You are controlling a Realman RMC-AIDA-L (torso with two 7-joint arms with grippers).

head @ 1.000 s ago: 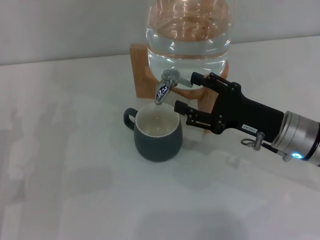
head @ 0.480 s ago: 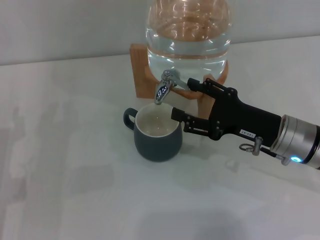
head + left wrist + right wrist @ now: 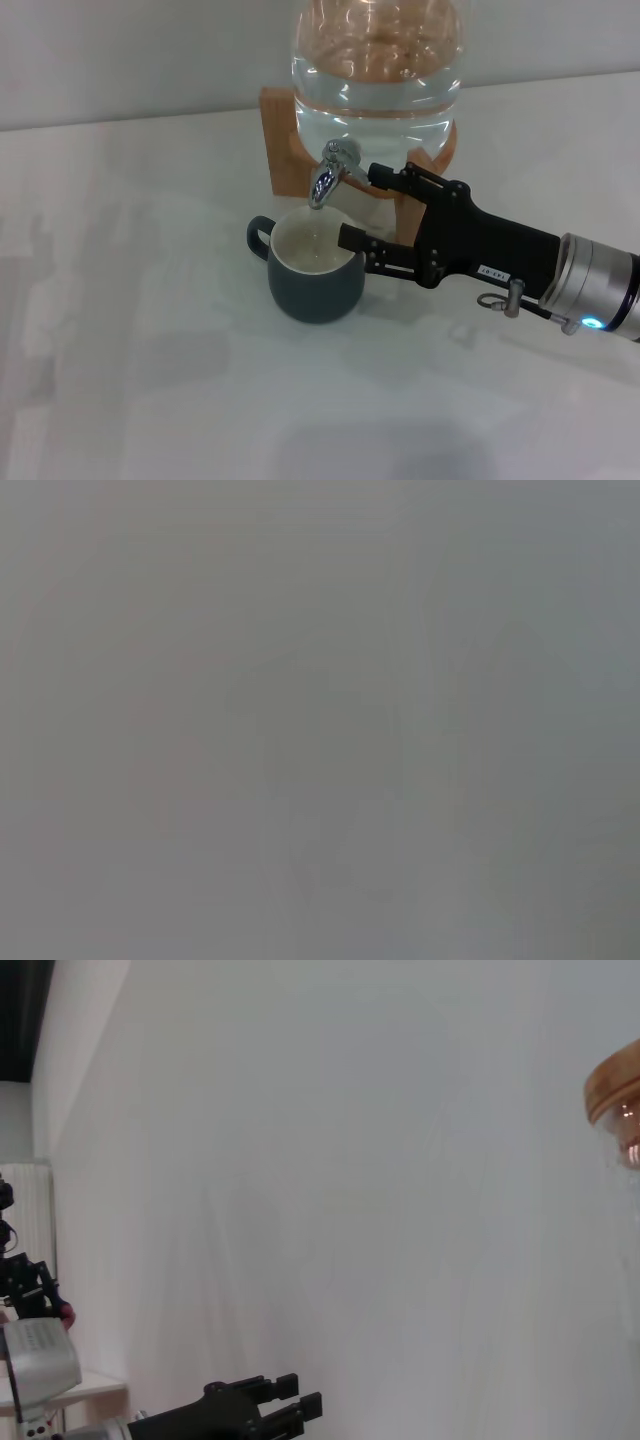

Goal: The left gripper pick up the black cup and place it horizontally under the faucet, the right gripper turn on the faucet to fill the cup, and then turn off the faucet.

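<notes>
The black cup (image 3: 316, 272) stands upright on the table with its cream inside showing and its handle to the left. It sits directly under the spout of the chrome faucet (image 3: 328, 172). My right gripper (image 3: 361, 206) is open and reaches in from the right. Its upper finger is at the faucet's short lever and its lower finger lies beside the cup's rim. My left gripper (image 3: 262, 1412) shows only in the right wrist view, far off and low, away from the cup. The left wrist view is plain grey.
The clear water jar (image 3: 375, 70) on its wooden stand (image 3: 284, 140) rises right behind the cup and the faucet. The jar's wooden lid (image 3: 615, 1085) shows at the edge of the right wrist view. Pale table (image 3: 140, 330) spreads to the left and front.
My right gripper has moved left towards the faucet. Its upper finger has pushed the lever towards the front and its lower finger has come beside the cup's rim. The cup has not moved.
</notes>
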